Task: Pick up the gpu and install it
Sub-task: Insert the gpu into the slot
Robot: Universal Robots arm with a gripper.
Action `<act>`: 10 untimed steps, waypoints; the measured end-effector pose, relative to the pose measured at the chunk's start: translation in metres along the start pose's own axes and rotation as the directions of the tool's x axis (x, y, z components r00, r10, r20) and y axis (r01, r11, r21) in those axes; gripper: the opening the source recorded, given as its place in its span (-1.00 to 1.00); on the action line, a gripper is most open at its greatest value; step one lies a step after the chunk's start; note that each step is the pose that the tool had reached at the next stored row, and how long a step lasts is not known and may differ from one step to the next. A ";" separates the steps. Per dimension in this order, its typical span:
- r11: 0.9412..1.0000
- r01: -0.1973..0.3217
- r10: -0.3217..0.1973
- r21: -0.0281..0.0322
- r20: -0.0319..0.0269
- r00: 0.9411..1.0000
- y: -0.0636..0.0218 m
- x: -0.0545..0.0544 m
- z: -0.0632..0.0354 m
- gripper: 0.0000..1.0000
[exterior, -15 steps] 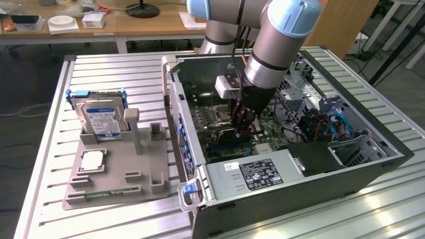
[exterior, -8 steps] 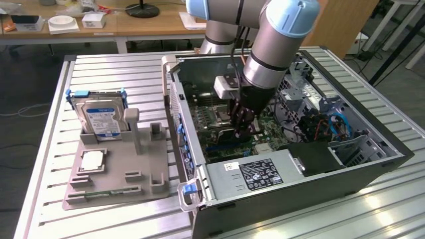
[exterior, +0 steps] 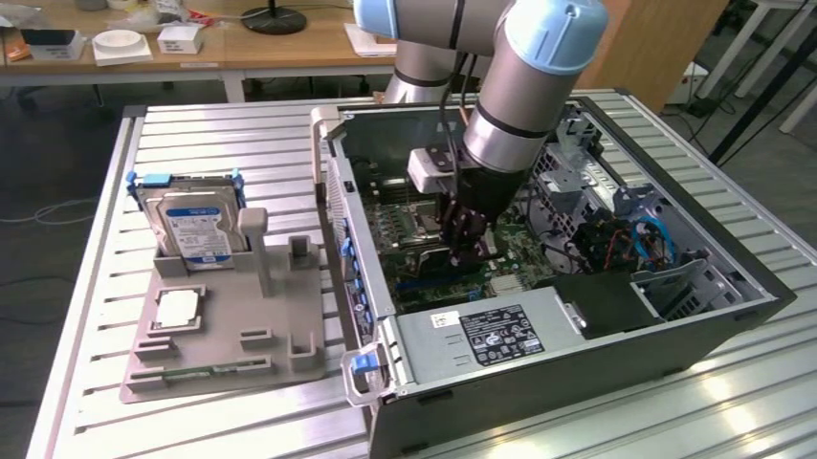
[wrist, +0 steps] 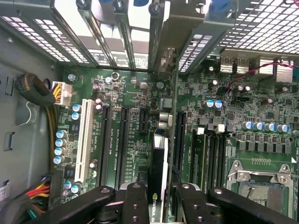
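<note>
Gripper [wrist: 160, 198], reaching inside the open computer case [exterior: 638, 356], has its fingers partly closed on the graphics card [wrist: 158, 158], holding it edge-on over the green motherboard [wrist: 135, 86] beside long black slots.

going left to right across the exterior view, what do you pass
hard drive → grey upright post → end effector gripping the gpu → blue cables
</note>
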State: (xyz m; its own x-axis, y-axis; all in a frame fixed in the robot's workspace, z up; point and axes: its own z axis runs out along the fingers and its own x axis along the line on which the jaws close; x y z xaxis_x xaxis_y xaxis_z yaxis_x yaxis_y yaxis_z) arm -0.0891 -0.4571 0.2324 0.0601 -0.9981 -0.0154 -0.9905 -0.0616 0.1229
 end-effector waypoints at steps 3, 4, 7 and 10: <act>1.000 0.000 0.000 0.000 0.000 1.000 0.0001 0.000 0.0001 -0.44; 1.000 0.000 0.000 0.000 0.000 1.000 0.0002 0.000 0.0001 -0.44; 1.000 0.000 0.000 0.000 0.000 1.000 0.0002 0.000 0.0001 -0.44; 1.000 0.000 0.000 0.000 -0.001 1.000 0.0002 0.000 0.0001 -0.44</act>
State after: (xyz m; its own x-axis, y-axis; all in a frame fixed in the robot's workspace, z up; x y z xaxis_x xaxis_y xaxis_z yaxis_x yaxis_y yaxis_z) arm -0.0893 -0.4571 0.2324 0.0600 -0.9981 -0.0147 -0.9905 -0.0614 0.1229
